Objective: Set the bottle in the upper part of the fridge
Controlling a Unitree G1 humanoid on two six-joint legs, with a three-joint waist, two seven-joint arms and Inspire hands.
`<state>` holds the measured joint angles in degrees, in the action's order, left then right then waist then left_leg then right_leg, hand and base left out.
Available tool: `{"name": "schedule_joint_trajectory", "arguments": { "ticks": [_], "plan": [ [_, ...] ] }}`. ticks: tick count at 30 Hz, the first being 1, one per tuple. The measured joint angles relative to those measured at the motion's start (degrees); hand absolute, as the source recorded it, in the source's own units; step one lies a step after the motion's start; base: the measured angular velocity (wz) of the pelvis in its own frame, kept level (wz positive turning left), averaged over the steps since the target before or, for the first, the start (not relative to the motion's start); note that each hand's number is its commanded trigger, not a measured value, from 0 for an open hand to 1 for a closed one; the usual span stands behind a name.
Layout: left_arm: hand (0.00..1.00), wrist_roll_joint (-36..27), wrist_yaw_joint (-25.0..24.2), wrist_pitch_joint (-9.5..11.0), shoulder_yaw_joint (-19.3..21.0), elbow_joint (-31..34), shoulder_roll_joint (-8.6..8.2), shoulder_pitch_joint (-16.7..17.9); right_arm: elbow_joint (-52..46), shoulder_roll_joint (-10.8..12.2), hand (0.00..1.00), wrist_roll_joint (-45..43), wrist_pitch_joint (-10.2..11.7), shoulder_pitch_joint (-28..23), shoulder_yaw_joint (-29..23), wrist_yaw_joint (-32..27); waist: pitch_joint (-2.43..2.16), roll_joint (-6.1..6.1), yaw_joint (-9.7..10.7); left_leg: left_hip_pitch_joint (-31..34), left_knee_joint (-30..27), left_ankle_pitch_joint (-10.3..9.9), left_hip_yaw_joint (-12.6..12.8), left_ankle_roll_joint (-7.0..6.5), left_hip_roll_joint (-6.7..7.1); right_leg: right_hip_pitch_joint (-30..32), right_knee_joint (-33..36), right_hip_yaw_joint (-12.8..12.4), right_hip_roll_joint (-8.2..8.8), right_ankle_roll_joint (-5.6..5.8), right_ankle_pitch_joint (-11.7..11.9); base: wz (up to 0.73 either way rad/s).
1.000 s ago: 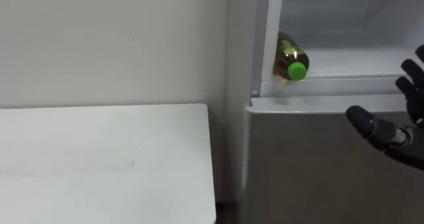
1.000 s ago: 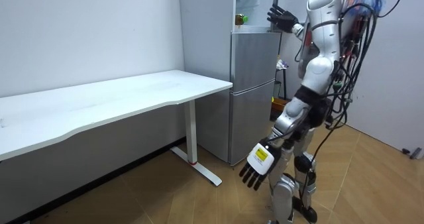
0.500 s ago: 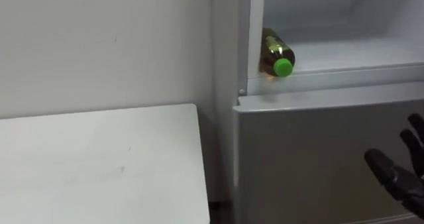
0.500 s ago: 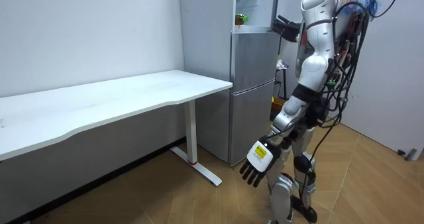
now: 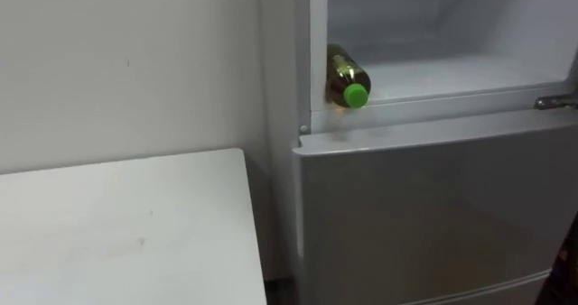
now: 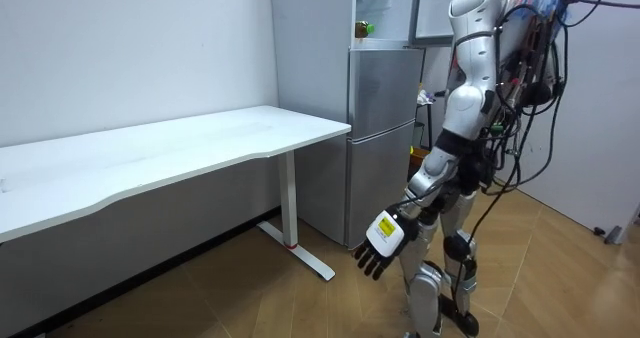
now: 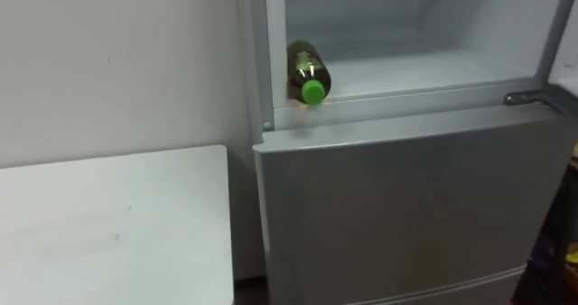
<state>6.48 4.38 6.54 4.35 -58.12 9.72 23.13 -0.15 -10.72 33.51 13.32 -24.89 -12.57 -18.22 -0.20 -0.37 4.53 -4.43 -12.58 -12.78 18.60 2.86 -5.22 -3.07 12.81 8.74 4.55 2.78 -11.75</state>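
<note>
A clear plastic bottle (image 5: 343, 73) of amber liquid lies on its side on the white floor of the upper fridge compartment (image 5: 452, 70). It is in the front left corner, close along the left inner wall. Its round, bright green cap (image 5: 356, 95) points outward toward the robot, right at the front lip. The compartment stands open, and its pale interior walls show behind the bottle.

The compartment is the top section of a tall silver-grey metal fridge (image 6: 380, 128). Below it, the flat grey lower door (image 5: 424, 215) is shut. A small metal hinge bracket (image 5: 553, 100) sits at the right end of the ledge between the 2 sections.

To the left of the fridge, against the plain pale wall, stands a long white flat-topped table (image 5: 117, 233). Its near corner is just beside the fridge's side, with a narrow gap between them.

In the room view the robot stands upright on the wooden plank floor (image 6: 250, 298), close in front of the fridge and on its right in that view. The robot's shoulder is about level with the open compartment. Its left hand (image 6: 383, 240) hangs low beside the thigh, well apart from the bottle. The dark fingers are straight, slightly spread and pointing down, and they hold nothing.
</note>
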Motion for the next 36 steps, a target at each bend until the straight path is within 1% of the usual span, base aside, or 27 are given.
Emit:
{"name": "schedule_joint_trajectory", "arguments": {
  "ticks": [1,3,4,5,6,9,11,13,15,19,20,21,24,26,27,29,32,35,36],
  "plan": [
    [0.0,-0.02,0.0,0.0,-0.01,0.01,0.0,0.0,0.22,0.28,0.0,0.04,0.0,-0.15,-0.03,-0.66,-0.01,0.04,0.12,0.05,0.01,-0.02,-0.01,-0.01,0.0,0.01,-0.12,0.03,-0.01,0.02,0.02,0.0],
    [0.0,-0.06,0.03,0.0,0.05,0.05,0.32,0.0,4.44,0.83,0.0,-0.22,1.61,-0.11,-0.09,-3.34,0.01,0.45,0.29,0.04,0.04,-0.07,-0.07,0.01,-0.02,-0.06,-0.22,0.18,-0.01,0.02,0.02,0.0],
    [0.0,-0.07,0.1,0.01,0.07,0.08,0.36,0.0,6.07,0.83,0.0,-0.35,1.69,0.17,-0.14,-4.29,0.0,0.42,0.25,-0.04,0.12,-0.08,-0.07,0.01,-0.02,-0.08,-0.2,0.18,-0.01,0.03,0.02,0.0],
    [0.0,-0.07,0.18,0.0,0.04,0.08,0.33,0.0,8.86,0.88,0.0,-0.33,1.67,0.73,-0.33,-6.62,-0.08,0.45,0.2,-0.11,0.38,-0.07,-0.05,0.02,0.01,-0.07,-0.19,0.18,-0.01,0.04,0.01,0.0],
    [0.0,-0.09,0.18,0.01,0.03,0.05,0.28,0.02,10.34,1.06,0.0,-0.22,1.65,0.81,-0.69,-8.94,-0.06,0.73,0.06,-0.1,0.49,-0.07,-0.02,0.02,0.04,0.01,-0.18,0.17,-0.01,0.05,0.0,0.0],
    [0.0,-0.25,0.18,0.03,0.13,0.03,0.3,0.13,10.94,1.14,0.0,0.05,1.66,0.84,-1.91,-13.65,-0.09,1.19,0.19,-0.26,0.84,-0.06,0.02,0.03,0.11,-0.09,-0.21,0.19,0.0,0.08,-0.12,0.0],
    [0.0,-0.87,0.08,0.05,0.13,0.0,0.3,0.17,10.93,1.14,0.0,0.09,2.05,1.09,-3.07,-16.34,-0.11,1.05,0.15,-0.29,0.83,-0.06,0.01,0.03,0.11,-0.28,-0.23,0.27,0.01,0.09,-0.22,0.0],
    [0.0,-2.44,-0.02,0.06,0.12,-0.06,0.3,0.22,10.92,1.14,0.0,0.07,3.39,1.42,-4.54,-20.02,-0.07,0.64,0.16,-0.29,0.8,-0.06,0.01,0.03,0.12,-0.3,-0.22,0.29,0.01,0.11,-0.34,0.0],
    [0.0,-2.46,-0.02,0.35,0.16,-0.85,0.3,0.31,10.59,1.13,0.0,-0.05,4.2,1.88,-5.53,-23.01,-0.05,0.27,0.06,-0.29,0.8,-0.06,-0.04,0.03,0.16,-0.2,-0.13,0.27,0.03,0.12,-0.46,0.0],
    [0.0,-2.43,-0.31,0.48,0.23,-1.19,0.29,0.95,6.36,1.12,0.0,0.0,4.82,2.1,-8.44,-28.63,0.05,-0.22,0.03,-0.3,0.81,-0.06,-0.07,0.03,0.21,0.14,-0.26,0.31,0.1,0.14,-0.59,0.0],
    [0.0,-2.43,-0.43,0.57,0.23,-0.94,0.28,1.27,3.81,1.08,0.0,-0.14,5.28,2.16,-9.34,-30.42,0.02,-0.28,0.02,-0.28,0.81,-0.06,-0.09,0.03,0.23,0.08,-0.25,0.39,0.11,0.14,-0.59,0.0],
    [0.0,-2.41,-0.53,0.74,0.28,-0.94,0.28,1.28,1.36,0.86,0.0,-0.34,6.21,2.27,-9.97,-31.95,0.03,-0.32,0.06,-0.21,0.8,-0.06,-0.22,0.03,0.24,0.03,-0.25,0.55,0.13,0.14,-0.58,0.04],
    [0.0,-2.42,-0.94,1.54,0.47,-1.36,0.29,1.23,-2.62,0.57,0.0,-2.48,7.85,2.6,-11.93,-34.89,0.0,-0.67,0.13,-0.14,0.81,-0.05,-0.79,0.03,0.4,-0.29,-0.23,1.04,0.24,0.19,-0.62,0.09],
    [0.0,-2.43,-1.31,1.58,0.47,-1.76,0.3,1.22,-5.49,-0.19,0.0,-2.63,8.21,3.1,-12.33,-36.61,0.02,-0.72,0.09,-0.21,0.81,-0.05,-0.84,0.02,0.55,-0.41,-0.23,1.05,0.4,0.3,-0.69,0.0],
    [0.0,-2.42,-1.38,1.99,0.46,-2.05,0.47,1.17,-6.29,-0.79,0.0,-2.64,8.82,3.81,-12.57,-37.24,0.03,-0.88,0.1,-0.19,0.81,-0.05,-0.94,0.02,0.63,-0.41,-0.22,1.04,0.46,0.34,-0.71,0.0],
    [0.0,-2.41,-1.58,2.66,0.46,-2.56,0.76,1.16,-7.85,-1.29,0.0,-2.72,9.37,4.68,-13.02,-38.17,0.04,-1.17,0.02,-0.1,0.83,-0.05,-0.98,0.02,0.66,-0.29,-0.27,1.03,0.49,0.4,-0.76,0.0],
    [0.0,-2.27,-1.64,2.73,0.49,-3.68,0.87,1.12,-8.91,-2.0,0.0,-4.77,10.18,5.95,-13.96,-38.94,0.02,-1.73,0.01,-0.08,0.94,-0.05,-1.12,0.01,0.76,0.02,-0.16,1.02,0.58,0.49,-1.13,0.0],
    [0.0,-2.12,-1.68,2.76,0.95,-3.82,0.85,1.15,-11.79,-2.9,0.0,-5.32,10.75,6.2,-15.19,-40.4,0.0,-1.86,-0.23,-0.12,1.29,-0.05,-1.28,0.02,0.8,0.03,-0.3,1.13,0.54,0.5,-1.15,0.0],
    [0.0,-2.17,-1.63,2.78,1.72,-4.04,0.8,1.17,-12.2,-3.11,0.0,-7.97,10.82,6.79,-16.13,-40.88,-0.04,-1.91,-0.31,-0.34,1.34,-0.05,-1.3,0.02,0.81,-0.16,-0.09,1.13,0.53,0.49,-1.15,0.0]
  ]
}}
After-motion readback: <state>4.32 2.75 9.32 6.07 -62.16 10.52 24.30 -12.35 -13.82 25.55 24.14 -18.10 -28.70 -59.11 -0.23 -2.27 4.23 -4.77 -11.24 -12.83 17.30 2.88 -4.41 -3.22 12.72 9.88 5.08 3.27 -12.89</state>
